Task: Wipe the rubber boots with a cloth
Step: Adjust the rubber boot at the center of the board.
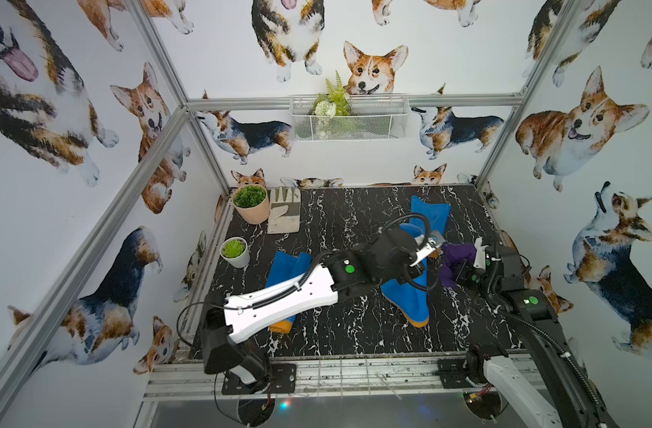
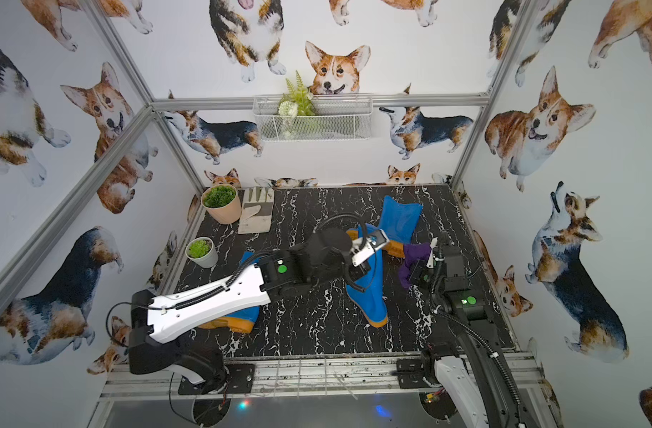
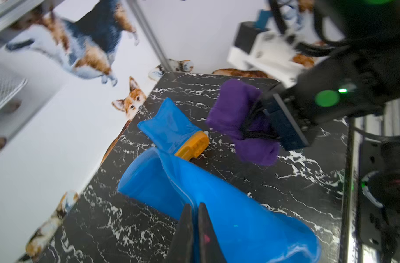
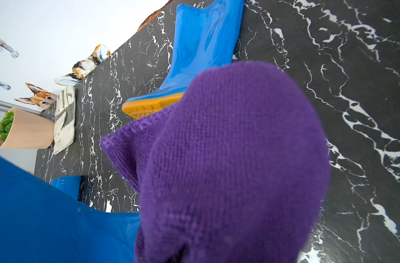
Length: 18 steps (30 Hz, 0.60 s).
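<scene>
Pinching the middle boot [image 1: 406, 304] by its shaft wall, my left gripper [image 3: 195, 207] is clamped; my right gripper [image 3: 251, 131] clenches the cloth [image 1: 459, 255] just right of it in both top views, boot lying top-to-bottom, sole lowest.

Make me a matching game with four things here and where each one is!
Things:
1 cloth
2 glove
3 basket
4 middle boot

Places:
A hanging on the back wall
B pinched by the left gripper
C bunched in the right gripper
D lying beside the big pot

Pairs: 1-C, 2-D, 3-A, 4-B
</scene>
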Available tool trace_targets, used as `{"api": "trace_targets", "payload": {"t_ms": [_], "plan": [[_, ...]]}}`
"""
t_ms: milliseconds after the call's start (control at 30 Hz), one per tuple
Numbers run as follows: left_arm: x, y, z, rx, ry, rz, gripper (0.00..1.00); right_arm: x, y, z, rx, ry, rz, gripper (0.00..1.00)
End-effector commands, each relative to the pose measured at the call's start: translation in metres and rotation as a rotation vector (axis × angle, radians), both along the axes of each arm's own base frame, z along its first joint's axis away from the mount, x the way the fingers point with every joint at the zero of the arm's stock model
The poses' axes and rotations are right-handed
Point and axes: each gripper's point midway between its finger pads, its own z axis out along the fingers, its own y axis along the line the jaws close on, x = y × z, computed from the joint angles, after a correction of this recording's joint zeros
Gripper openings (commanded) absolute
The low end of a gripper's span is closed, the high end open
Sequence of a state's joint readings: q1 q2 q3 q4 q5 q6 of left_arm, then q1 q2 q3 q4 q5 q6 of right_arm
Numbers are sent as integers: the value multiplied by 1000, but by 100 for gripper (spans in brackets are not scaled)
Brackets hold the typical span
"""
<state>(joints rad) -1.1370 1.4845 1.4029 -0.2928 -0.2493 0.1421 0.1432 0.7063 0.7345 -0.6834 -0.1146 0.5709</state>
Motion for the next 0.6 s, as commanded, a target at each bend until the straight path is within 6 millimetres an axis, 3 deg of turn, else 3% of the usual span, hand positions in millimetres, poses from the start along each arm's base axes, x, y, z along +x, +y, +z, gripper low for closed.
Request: {"api": "trace_targets", "payload": {"t_ms": [0,100,167,233,400,567], "plan": [[32,47,-23,-244,182,258,0,-4,3,-5,24,35,0,0],[44,101,-85,-298,323,453,0,-3,9,-12,61,61,12,0],[36,130,-130,-269,386,539,0,-1,16,-17,94,85,30,0],[26,153,-155,-263,425,606,0,-1,23,-20,124,107,50,0],[1,216,-196,-282,464,802,0,-4,49,-34,68,146,133,0],[-17,253,-217,-291,477,884,0,-9,95,-62,38,215,230,0]]}}
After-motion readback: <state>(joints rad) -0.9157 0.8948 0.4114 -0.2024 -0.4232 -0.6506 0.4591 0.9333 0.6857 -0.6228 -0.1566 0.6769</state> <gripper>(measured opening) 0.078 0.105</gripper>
